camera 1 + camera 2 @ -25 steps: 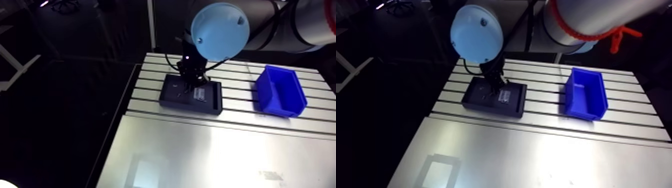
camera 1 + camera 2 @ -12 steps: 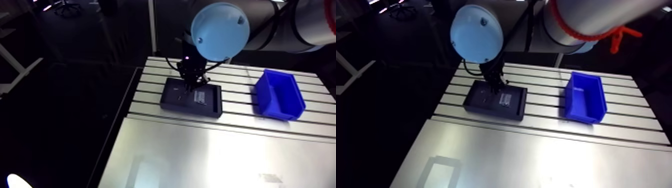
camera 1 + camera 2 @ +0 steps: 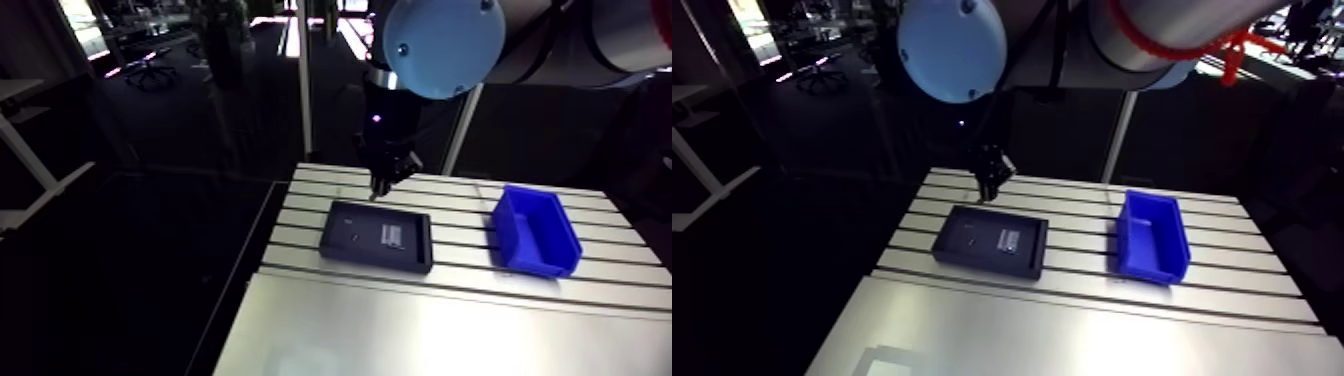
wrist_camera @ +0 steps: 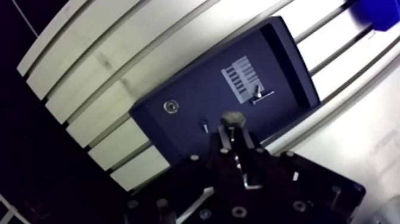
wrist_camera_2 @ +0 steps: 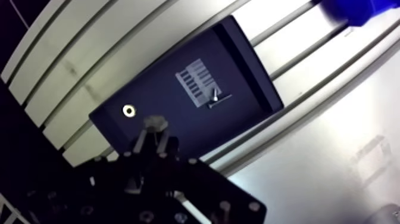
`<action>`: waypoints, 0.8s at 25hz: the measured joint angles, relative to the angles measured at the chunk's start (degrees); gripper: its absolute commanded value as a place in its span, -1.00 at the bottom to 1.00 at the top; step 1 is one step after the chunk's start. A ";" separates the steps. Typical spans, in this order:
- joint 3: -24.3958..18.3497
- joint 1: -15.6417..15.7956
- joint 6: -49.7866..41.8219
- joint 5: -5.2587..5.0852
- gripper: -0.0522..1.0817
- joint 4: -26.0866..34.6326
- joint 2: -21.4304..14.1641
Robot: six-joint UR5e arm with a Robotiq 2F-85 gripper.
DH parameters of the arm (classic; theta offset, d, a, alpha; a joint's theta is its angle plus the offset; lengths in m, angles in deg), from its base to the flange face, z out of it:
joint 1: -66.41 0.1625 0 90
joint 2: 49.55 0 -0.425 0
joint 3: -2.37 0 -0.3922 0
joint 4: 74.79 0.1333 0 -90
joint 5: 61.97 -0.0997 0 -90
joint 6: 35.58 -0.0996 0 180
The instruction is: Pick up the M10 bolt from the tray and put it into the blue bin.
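Note:
In the wrist view my gripper (image 4: 234, 132) is shut on the M10 bolt (image 4: 233, 119), whose grey hex head sticks out past the fingertips. Below it lies the dark tray (image 4: 196, 89), with a white label (image 4: 241, 76) on its floor. The bolt hangs clear of the tray. In the arm view the gripper (image 3: 384, 182) hovers above the tray's (image 3: 352, 235) far edge. The blue bin (image 3: 535, 232) stands to the tray's right on the slotted table, and only its corner (image 5: 357, 9) shows in the wrist view.
Still in the tray are a ring-shaped nut or washer (image 4: 171, 106), a tiny screw (image 4: 203, 124) and a slim bolt (image 4: 259, 93) by the label. A smooth metal plate (image 3: 450, 330) covers the table's near half. The table's left edge (image 3: 262, 240) drops into darkness.
The gripper has risen out of the tray with the bolt in its fingers. The arm view has shifted with the arm, so tray and bin look smaller and lower.

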 measured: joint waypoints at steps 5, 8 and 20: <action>-2.51 -0.85 10.09 0.08 0.86 7.32 -3.45; -3.66 -2.20 16.17 0.04 0.93 10.27 -4.68; -9.78 -9.93 42.33 0.05 0.98 22.10 -10.25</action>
